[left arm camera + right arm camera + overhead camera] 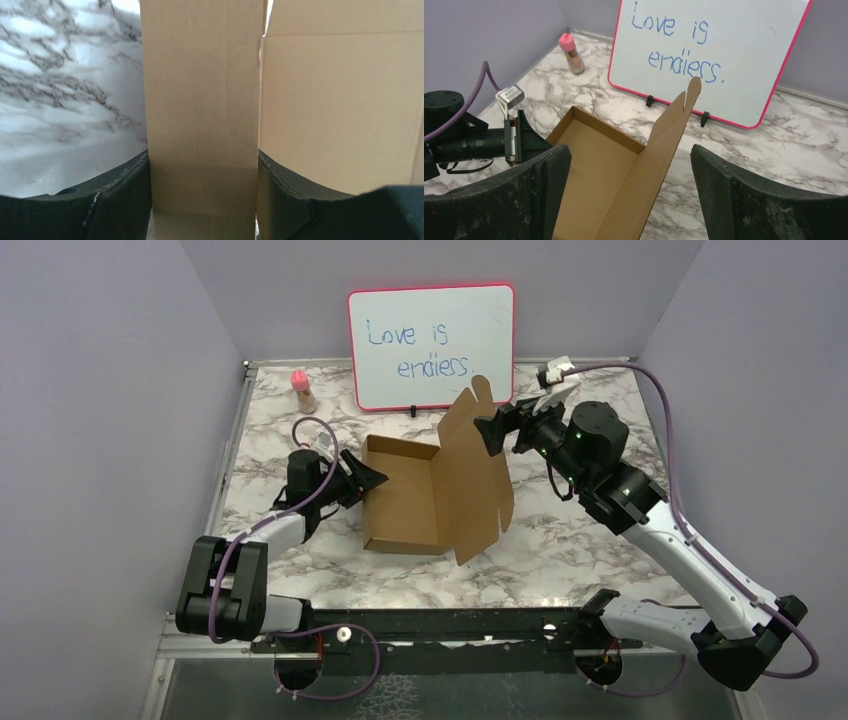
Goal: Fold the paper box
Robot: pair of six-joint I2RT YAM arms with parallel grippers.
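On marble table, box: plain brown unprinted cardboard box (pixel 405 495) is set mid-table on the white-grey marbled tabletop (pixel 570 540), with the tray formed and the lid panel (pixel 478 475) raised on its right side.
Left gripper: black two-finger left gripper (pixel 362 480) is opening astride the tray's left wall (the wall fills the finger gap in the wrist view). The box is judged to be no longer pinned against sliding.
Right gripper: black right gripper (pixel 495 432) is spread wide with nothing between the fingers, just beside the lid's top edge. It is judged to be placed for tipping the lid over.
Writing: red-framed whiteboard (pixel 430 340) is stood at the back; blue marker is read as "Love is endless."
Labels: none is seen on the box; the label on the small pink-capped bottle (pixel 301 388) is too small to be read.
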